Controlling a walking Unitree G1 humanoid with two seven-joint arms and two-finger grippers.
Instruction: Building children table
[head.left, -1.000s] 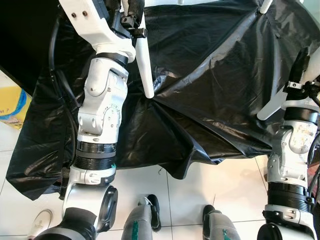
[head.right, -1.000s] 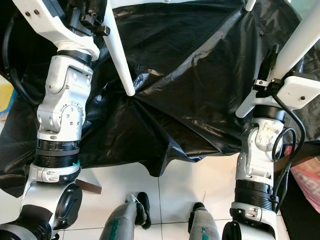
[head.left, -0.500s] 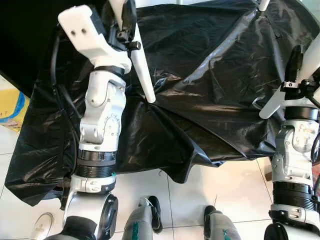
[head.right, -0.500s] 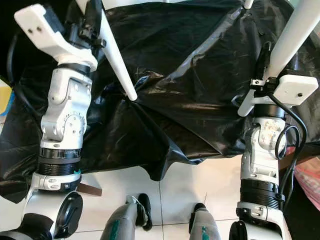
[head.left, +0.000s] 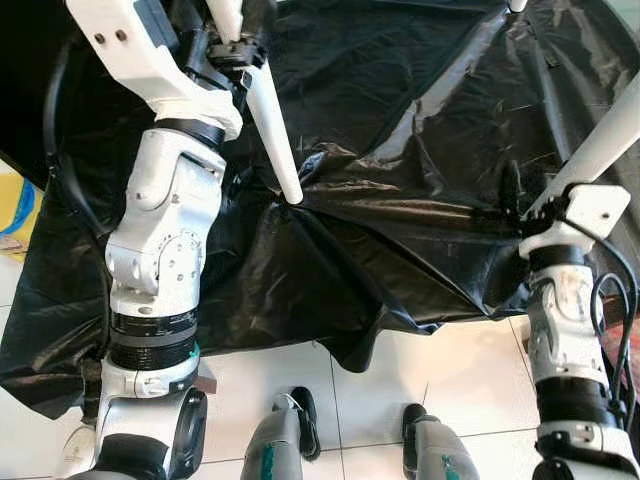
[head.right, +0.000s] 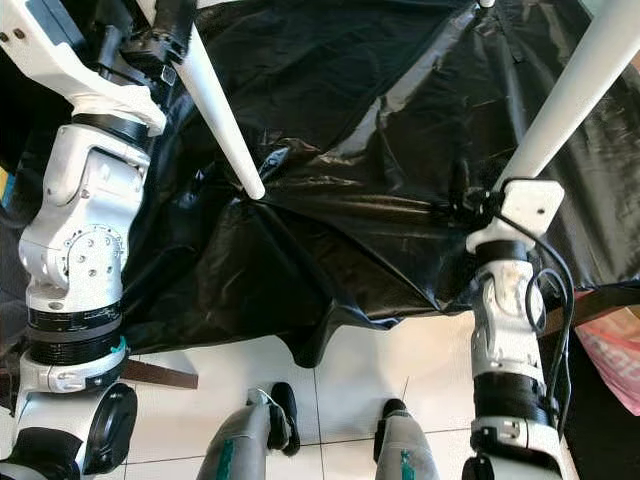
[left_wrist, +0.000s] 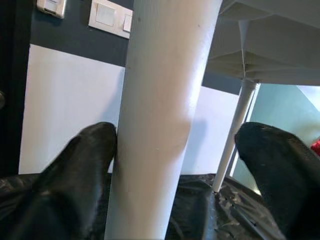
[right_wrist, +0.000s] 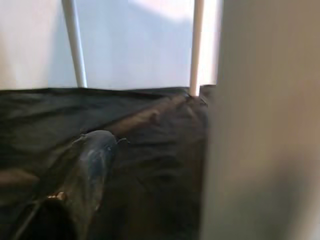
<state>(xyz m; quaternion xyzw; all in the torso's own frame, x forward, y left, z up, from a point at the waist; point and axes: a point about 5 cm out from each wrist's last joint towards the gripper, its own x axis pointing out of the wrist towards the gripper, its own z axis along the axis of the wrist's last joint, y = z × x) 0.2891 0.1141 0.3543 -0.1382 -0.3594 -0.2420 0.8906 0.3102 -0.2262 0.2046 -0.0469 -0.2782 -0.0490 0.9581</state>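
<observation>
The left gripper (left_wrist: 175, 150) is flanking a white tapered plastic table leg (head.left: 272, 120) on the near left, its fingers (left_wrist: 75, 170) spread, one touching the leg. The right gripper (head.left: 515, 205) is beside another white leg (head.right: 560, 100) on the right; whether it is gripping, I cannot tell. Both legs are standing on the crumpled black plastic sheet (head.left: 420, 130). Closing squarely and moving both arms evenly should keep the table level.
</observation>
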